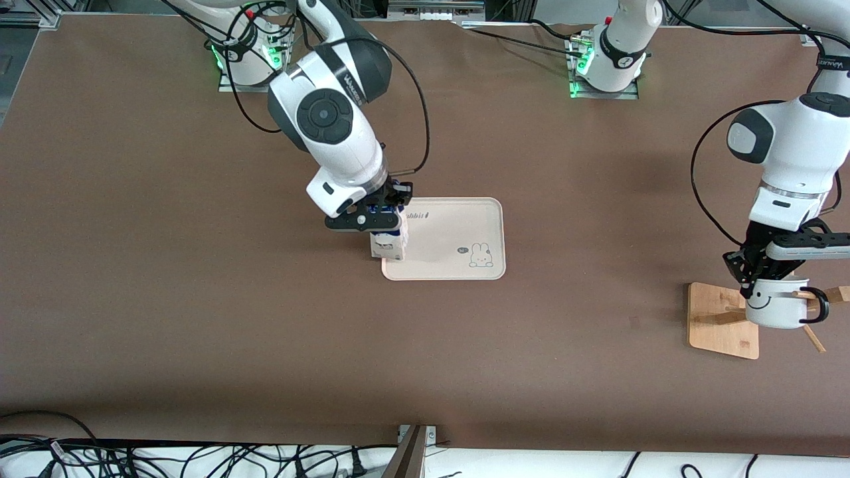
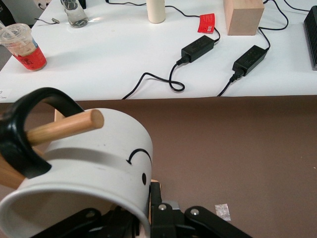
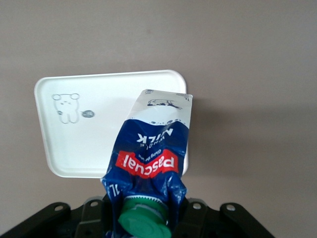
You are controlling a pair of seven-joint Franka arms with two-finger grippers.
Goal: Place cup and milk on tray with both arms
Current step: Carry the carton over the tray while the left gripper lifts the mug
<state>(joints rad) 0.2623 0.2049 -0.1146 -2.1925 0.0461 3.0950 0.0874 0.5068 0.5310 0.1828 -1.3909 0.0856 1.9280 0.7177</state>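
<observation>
The right hand (image 1: 373, 219) grips the upright milk (image 1: 388, 244) over the tray's (image 1: 458, 232) edge toward the right arm's end of the table, while the left hand (image 1: 764, 279) clamps the cup (image 1: 777, 304) at the wooden peg rack (image 1: 720, 322), well apart from the tray.

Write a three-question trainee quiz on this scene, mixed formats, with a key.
1. True or false: the cup already sits on the tray.
2. The right gripper is shut on: A) the cup, B) the milk, C) nothing.
3. Fill in: the left gripper grips the cup at the wooden ____ rack.

Key: 1 false; 2 B; 3 peg.
</observation>
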